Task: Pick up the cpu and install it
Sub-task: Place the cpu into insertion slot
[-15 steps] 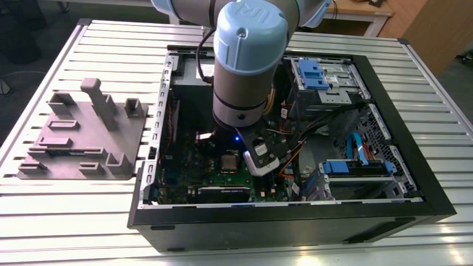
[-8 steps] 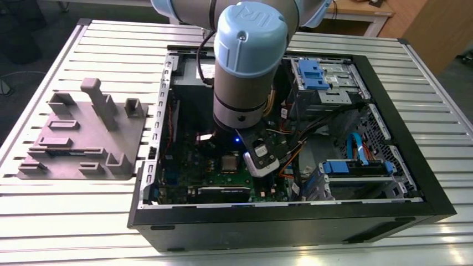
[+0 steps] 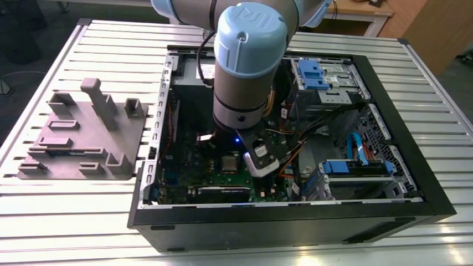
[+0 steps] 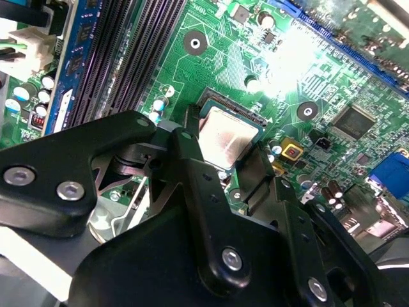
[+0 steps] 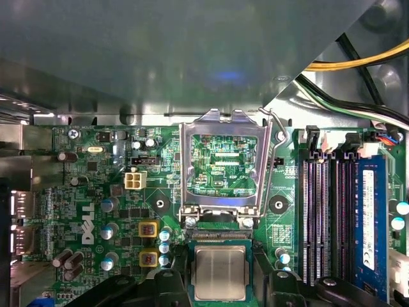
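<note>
The cpu (image 5: 220,272) (image 4: 225,134), a small silver square chip with a pale rim, sits between the black fingers (image 4: 185,150) of my gripper (image 5: 220,276) (image 4: 225,152). The fingers press against two opposite edges of it. It is held just over the socket on the green motherboard (image 5: 108,198) (image 4: 319,83), with a strip of socket contacts (image 5: 218,235) showing beyond its far edge. The silver socket bracket (image 5: 185,166) stands open and upright behind the socket. In the exterior view the arm (image 3: 247,66) reaches down into the open computer case (image 3: 296,213).
Black memory slots (image 5: 326,217) and a blue memory module (image 5: 370,224) lie beside the socket. Yellow and black cables (image 5: 358,64) run above them. Grey drive bays (image 3: 318,75) with blue latches stand in the case's right side. A grey fixture (image 3: 81,138) lies on the slatted table, at the exterior view's left.
</note>
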Robot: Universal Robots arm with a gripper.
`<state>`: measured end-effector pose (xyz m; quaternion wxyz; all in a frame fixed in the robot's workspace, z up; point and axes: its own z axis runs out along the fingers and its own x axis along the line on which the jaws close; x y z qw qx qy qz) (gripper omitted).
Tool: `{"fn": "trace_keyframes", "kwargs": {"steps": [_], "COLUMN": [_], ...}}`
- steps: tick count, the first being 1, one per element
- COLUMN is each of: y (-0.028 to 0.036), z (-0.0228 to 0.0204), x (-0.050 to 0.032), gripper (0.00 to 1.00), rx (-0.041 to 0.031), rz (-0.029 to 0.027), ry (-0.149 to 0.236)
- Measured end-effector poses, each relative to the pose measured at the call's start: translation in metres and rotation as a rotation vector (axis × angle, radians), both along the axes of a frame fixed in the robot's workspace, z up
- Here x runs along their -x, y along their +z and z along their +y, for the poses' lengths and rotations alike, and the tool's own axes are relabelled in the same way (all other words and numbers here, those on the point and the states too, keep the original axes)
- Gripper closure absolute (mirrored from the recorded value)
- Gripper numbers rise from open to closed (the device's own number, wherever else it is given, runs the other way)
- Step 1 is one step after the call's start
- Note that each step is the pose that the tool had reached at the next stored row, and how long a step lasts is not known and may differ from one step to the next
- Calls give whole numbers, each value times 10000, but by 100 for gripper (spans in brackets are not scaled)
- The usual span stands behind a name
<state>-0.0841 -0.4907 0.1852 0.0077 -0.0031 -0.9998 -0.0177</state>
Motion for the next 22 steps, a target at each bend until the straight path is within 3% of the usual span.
{"fn": "trace_keyframes", "kwargs": {"steps": [3,4,9,18,21,22], "y": [-3,-4,-5,216,251,251], "z": [0,0,3,0,0,1], "x": [1,1,-2,0,0,0], "gripper": [52,46,46,46,48,54], "rx": [-5,-5,-24,-7,-7,-9], "rz": [1,-2,-12,13,13,13], "ry": [-1,-1,2,-1,0,0]}}
